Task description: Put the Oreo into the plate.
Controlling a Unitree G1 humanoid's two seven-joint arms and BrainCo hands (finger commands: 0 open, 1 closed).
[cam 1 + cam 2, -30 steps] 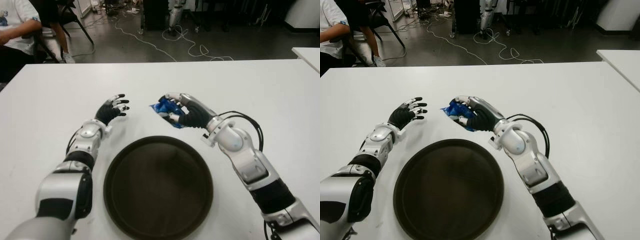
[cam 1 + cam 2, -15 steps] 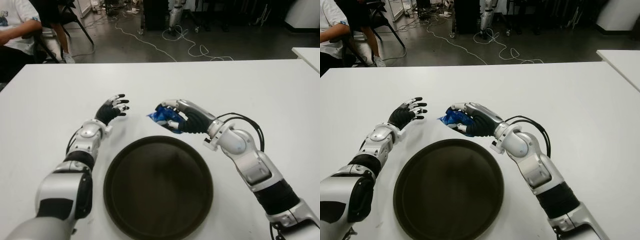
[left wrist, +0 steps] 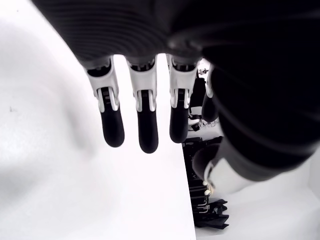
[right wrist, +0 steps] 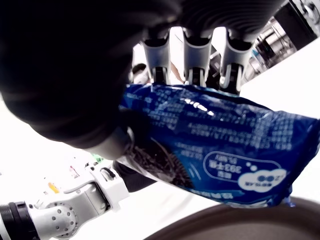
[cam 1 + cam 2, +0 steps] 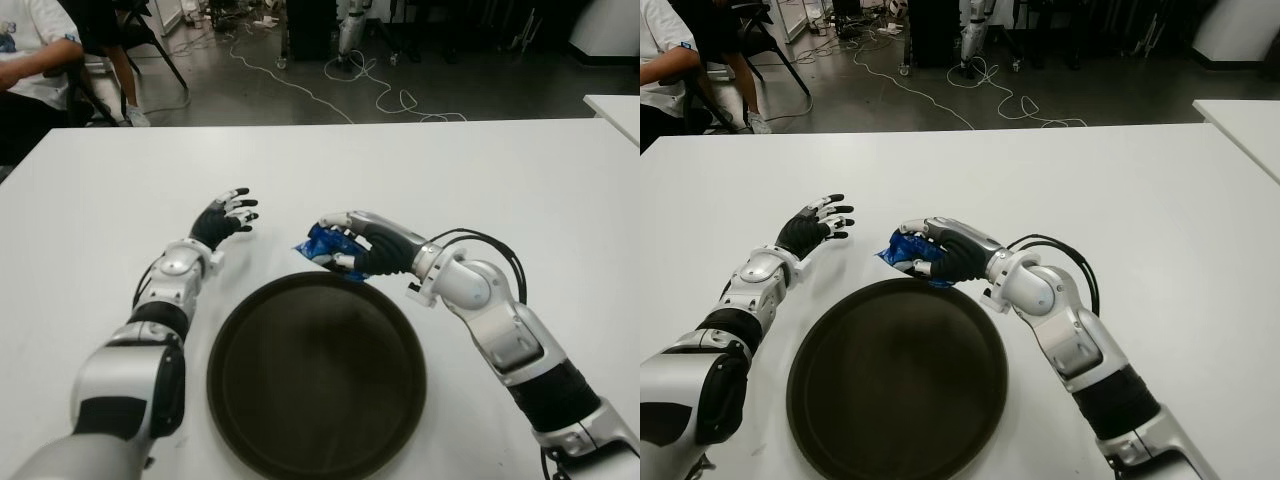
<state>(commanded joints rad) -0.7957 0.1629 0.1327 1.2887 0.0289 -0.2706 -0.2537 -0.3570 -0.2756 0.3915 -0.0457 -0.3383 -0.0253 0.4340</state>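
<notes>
My right hand (image 5: 365, 250) has its fingers curled around the Oreo (image 4: 220, 152), a blue foil packet, held at the far rim of the plate (image 5: 315, 375), just above its edge. In the right wrist view the wrapper carries a dark cookie picture, a white cloud-shaped badge and lines of small white print, but the packet is turned so that I cannot read any word or brand on it. My fingers (image 4: 192, 57) cover the upper edge of the packet and my palm hides one end. The plate is dark, round and bare inside. My left hand (image 5: 222, 220) shows to the left of the packet above the white desk (image 5: 500, 170), its fingers (image 3: 142, 120) spread and holding nothing. A seated person (image 5: 30, 60) is cut off at the far left corner.
</notes>
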